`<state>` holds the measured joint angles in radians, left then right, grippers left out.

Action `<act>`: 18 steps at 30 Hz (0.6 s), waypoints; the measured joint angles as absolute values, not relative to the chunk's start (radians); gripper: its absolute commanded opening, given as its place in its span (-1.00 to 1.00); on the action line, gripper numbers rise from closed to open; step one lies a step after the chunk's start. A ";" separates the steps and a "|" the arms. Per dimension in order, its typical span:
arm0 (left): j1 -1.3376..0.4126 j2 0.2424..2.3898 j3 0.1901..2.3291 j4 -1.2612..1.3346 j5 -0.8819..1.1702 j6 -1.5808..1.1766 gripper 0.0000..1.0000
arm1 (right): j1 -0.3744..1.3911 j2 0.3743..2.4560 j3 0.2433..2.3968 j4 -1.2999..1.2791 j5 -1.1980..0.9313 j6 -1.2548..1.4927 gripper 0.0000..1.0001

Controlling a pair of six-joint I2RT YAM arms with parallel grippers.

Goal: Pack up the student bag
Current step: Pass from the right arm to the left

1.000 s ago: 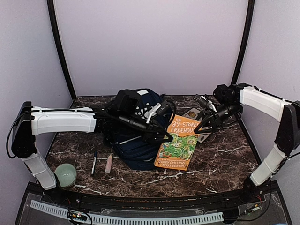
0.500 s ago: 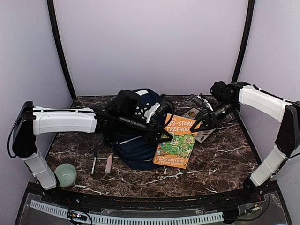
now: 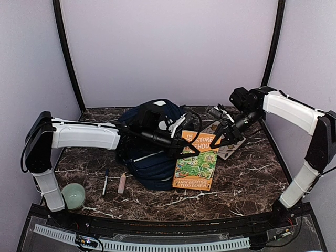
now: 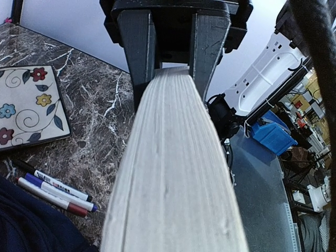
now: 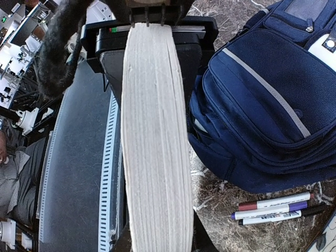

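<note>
As I read it, packing has barely begun: the book (image 3: 197,163) is outside the student bag (image 3: 149,168), with my left gripper (image 3: 184,151) and right gripper (image 3: 217,138) each pinched narrow on opposite edges of it. The markers (image 5: 273,207) lie loose. The bag slumps just beside the left gripper, navy with grey stripes, and I can't see an open mouth.

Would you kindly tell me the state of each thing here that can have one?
Book: closed, gripped on two sides.
Left end effector: shut on book.
Right end effector: shut on book.
Bag: lying down, not held.
Markers: capped, lying loose.
</note>
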<state>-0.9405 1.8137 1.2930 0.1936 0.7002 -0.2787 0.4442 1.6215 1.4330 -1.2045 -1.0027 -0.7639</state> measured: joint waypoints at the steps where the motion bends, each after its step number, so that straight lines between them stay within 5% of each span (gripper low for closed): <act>1: -0.940 1.814 1.288 0.205 0.702 -0.289 -1.00 | 0.444 1.621 1.437 -1.203 -1.002 -0.750 -0.61; 8: -0.940 1.782 1.165 0.417 0.635 -0.403 -1.00 | 0.447 1.621 1.438 -1.085 -1.027 -0.615 -0.21; 18: -0.939 1.750 1.126 0.562 0.558 -0.504 -1.00 | 0.447 1.629 1.438 -0.913 -1.163 -0.476 -0.21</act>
